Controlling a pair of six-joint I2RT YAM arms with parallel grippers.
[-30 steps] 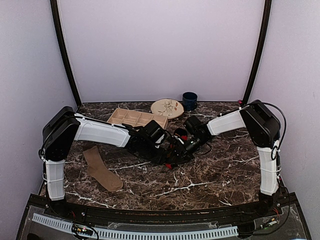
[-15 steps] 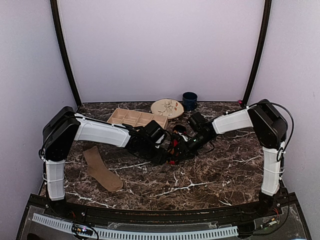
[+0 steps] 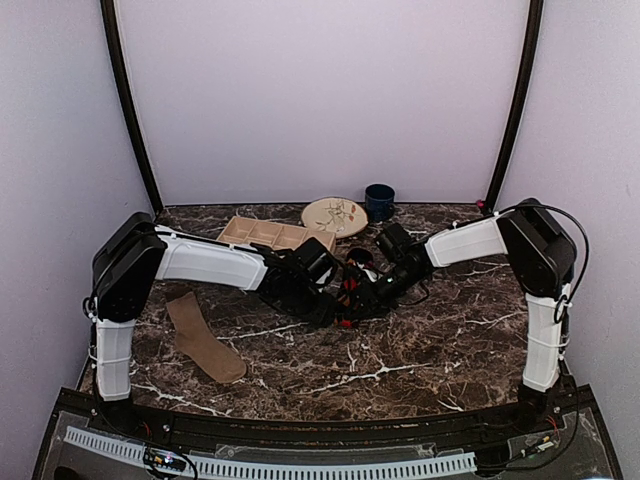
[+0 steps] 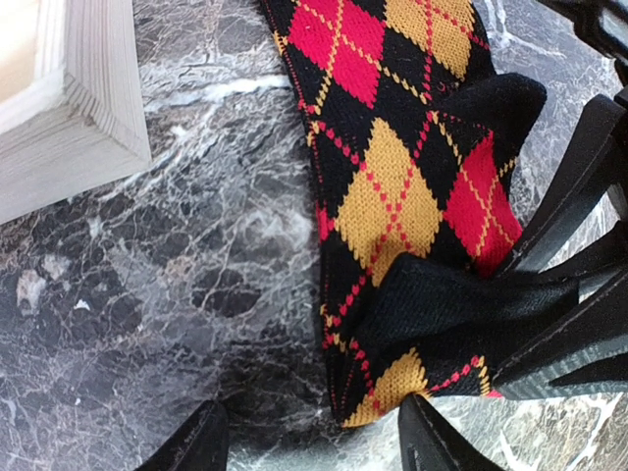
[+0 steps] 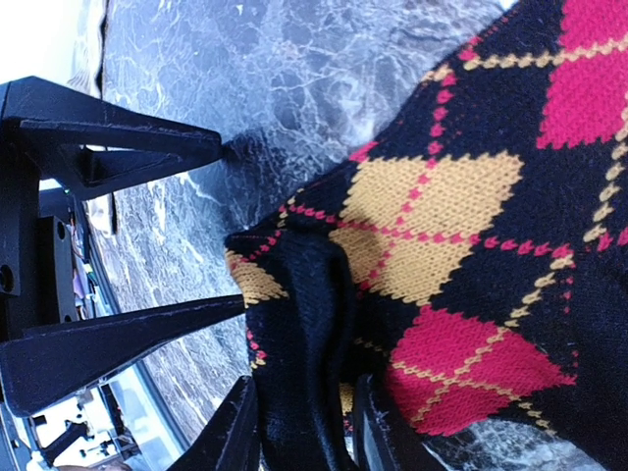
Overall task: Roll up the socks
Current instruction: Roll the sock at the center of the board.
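Two socks in all. One black soft fabric sock with red and orange argyle diamonds, spread on the dark white-veined marble surface just off the near right corner of the pale wooden divided tray, one end bunched into a black fold. One plain tan-brown fabric sock, flat and bent at the heel, well to the near left of the tray, apart from both arms. One tray only, with one round cream patterned plate just beyond its right end and one dark blue cup a little further right of the tray, beside the plate.

Two arms, both reaching low toward the middle. Left arm: black elbow raised to the left of the tray, white link sloping down past the tray's front edge, wrist close above the surface. Left pincer: spread wide, gripping nothing, pointing at the argyle sock's bunched end, one fingertip at the sock's corner, the other over bare marble. Right arm: elbow high, far right of the tray, white link sloping down and leftward to meet the left arm by the tray's right corner. Right pincer: narrow, pinched on the black fold of the argyle sock. Contact of the left fingertip with the fabric not clear.
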